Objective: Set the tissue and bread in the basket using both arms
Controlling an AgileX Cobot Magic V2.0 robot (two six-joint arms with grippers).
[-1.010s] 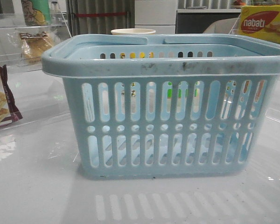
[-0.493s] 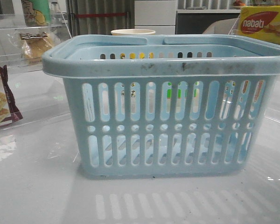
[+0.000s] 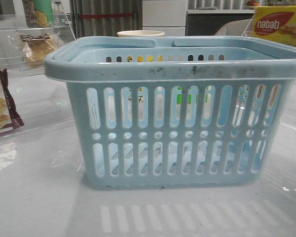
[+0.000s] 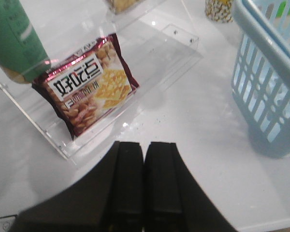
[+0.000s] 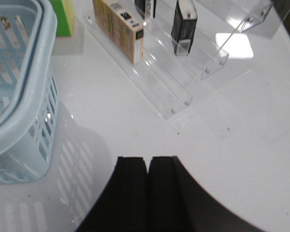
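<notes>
still at the very start, by the look of it: basket (image 3: 177, 123) standing on the bench (image 3: 39, 197), nothing visible inside through the slots. left hand (image 4: 144, 159) and right hand (image 5: 148, 169) both pressed together, holding nothing. bread (image 3: 37, 47) up on the clear shelf to the left; a dark snack pack on the acrylic steps. next: parting each hand and reaching out.

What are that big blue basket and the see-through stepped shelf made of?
The basket looks like moulded plastic: pale blue, matte, with a thick rim, slotted walls and dark scuff marks. The stepped shelf seems to be clear acrylic, though it could be another clear plastic: the white table shows through it and its edges catch glare.
</notes>
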